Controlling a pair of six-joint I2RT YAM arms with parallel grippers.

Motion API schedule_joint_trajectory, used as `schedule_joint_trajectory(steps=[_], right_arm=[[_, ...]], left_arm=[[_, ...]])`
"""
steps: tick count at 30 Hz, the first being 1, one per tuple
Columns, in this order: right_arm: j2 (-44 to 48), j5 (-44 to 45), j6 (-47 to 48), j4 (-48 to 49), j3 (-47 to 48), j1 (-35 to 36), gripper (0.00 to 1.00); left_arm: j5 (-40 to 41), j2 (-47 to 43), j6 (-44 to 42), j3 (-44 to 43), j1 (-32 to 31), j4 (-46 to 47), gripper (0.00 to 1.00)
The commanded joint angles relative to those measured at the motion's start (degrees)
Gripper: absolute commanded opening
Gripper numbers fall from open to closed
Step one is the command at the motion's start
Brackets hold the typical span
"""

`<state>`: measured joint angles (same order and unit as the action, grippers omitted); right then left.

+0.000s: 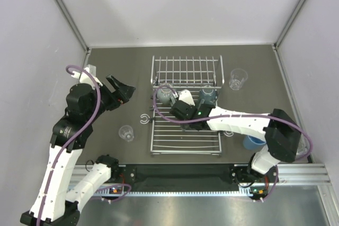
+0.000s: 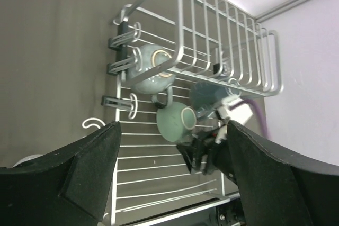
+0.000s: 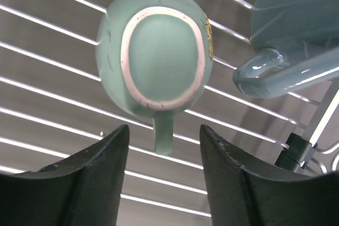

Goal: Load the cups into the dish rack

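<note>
Backing the right hand straight out toward the near edge, without nudging the handle, seems the clean finish. Its fingers are apart and flank the handle of the mint-green mug without touching it. The mug rests seemingly base-up on the dish rack, mid-table. The left hand hangs spread and empty toward the left edge.

The left gripper hangs with its jaws wide apart. Ahead of it, between the fingers, lies the dish rack. An upturned mint-green mug sits nearest the gripper, with a grey-blue mug beyond it.
</note>
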<state>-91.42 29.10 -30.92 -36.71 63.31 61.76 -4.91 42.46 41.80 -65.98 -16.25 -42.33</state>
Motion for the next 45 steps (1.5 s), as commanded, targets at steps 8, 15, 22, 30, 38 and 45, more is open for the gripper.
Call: schedule_joint_trajectory(steps=[8,15,22,30,38,45], right_arm=[[14.0,-1.1,2.8,4.6,-4.1,4.7,0.66],[22.9,-2.2,2.2,6.8,-7.1,7.3,0.68],[31.0,-2.4,-0.2,8.6,-10.9,7.9,0.69],[35.6,-6.6,0.2,11.0,-12.9,8.1,0.71],[34.4,-6.9,0.3,11.5,-12.5,8.0,0.72],[31.8,-6.7,-0.1,11.8,-11.7,8.1,0.73]], left_arm=[[10.5,-3.2,-0.5,4.4,0.2,-4.6,0.79],[18.4,0.3,2.9,8.3,0.2,-11.7,0.63],[18.4,12.0,10.6,11.8,0.2,-16.4,0.45],[18.2,18.4,15.7,16.0,0.2,-14.1,0.54],[18.0,23.7,18.3,16.8,0.1,-14.4,0.54],[16.8,25.8,20.2,18.4,0.1,-13.8,0.53]])
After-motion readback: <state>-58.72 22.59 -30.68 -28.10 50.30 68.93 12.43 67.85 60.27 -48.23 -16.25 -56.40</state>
